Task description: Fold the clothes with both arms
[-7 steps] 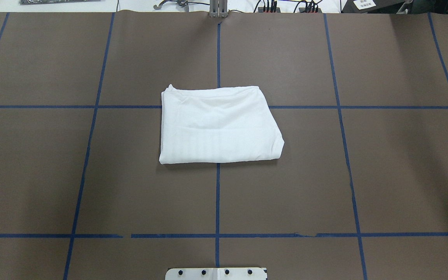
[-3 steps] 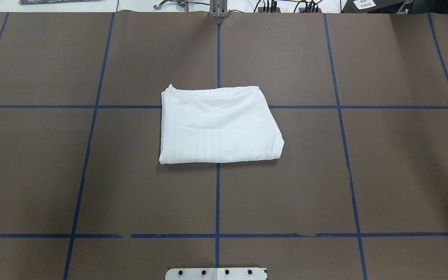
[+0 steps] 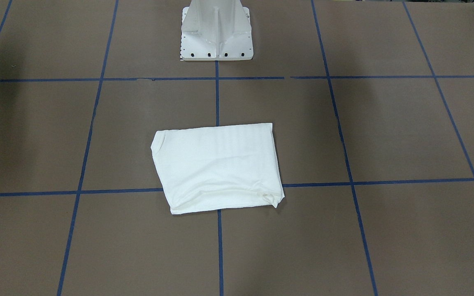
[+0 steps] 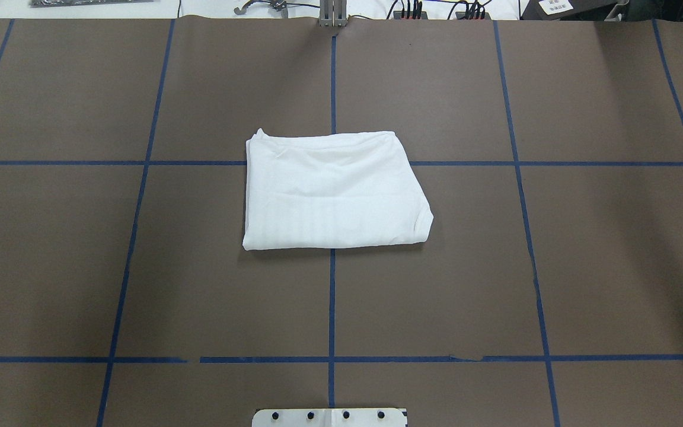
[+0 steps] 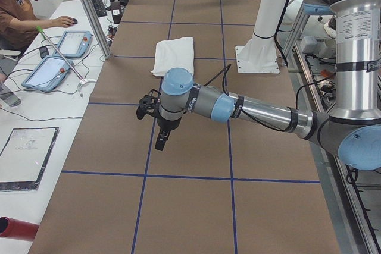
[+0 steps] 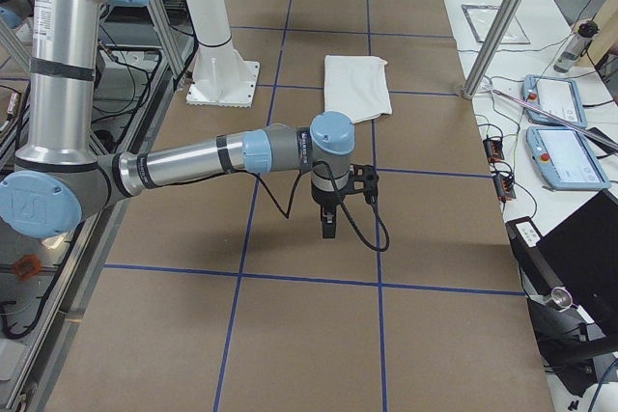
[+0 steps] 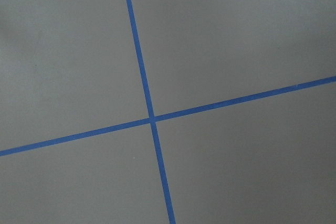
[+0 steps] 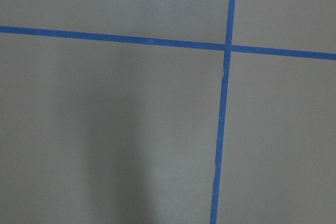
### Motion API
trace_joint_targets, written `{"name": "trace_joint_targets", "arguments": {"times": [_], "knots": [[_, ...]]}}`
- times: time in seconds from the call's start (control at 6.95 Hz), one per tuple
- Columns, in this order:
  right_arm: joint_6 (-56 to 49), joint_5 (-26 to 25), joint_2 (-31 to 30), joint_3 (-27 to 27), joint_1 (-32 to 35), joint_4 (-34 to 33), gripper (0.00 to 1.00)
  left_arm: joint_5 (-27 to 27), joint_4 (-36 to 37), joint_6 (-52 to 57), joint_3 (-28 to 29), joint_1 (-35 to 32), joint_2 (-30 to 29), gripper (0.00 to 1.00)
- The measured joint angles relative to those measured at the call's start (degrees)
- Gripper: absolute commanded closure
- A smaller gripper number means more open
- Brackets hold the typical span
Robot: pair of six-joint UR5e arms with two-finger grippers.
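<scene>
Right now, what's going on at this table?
The white T-shirt lies folded into a compact rectangle in the middle of the brown table, over a crossing of the blue tape lines. Nothing touches it. The left gripper and the right gripper each hang over bare table, well away from the shirt, pointing down. Both are open. The folding looks finished.

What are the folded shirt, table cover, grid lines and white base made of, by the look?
Shirt: soft white knit fabric, probably cotton; matte, creased, rounded folds.
Table cover: brown matte sheet, likely paper; wavy far edge.
Grid lines: blue tape, seemingly; small gaps show.
Base: rigid white painted metal, probably; slight sheen, bolt holes.
</scene>
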Motion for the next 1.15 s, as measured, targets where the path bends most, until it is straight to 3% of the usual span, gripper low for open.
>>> {"name": "trace_joint_targets", "arguments": {"times": [1.15], "knots": [[0.0, -0.1, 0.0, -0.4, 0.0, 0.0, 0.0, 0.0, 0.1, 0.0, -0.7, 0.0, -0.1, 0.0]]}}
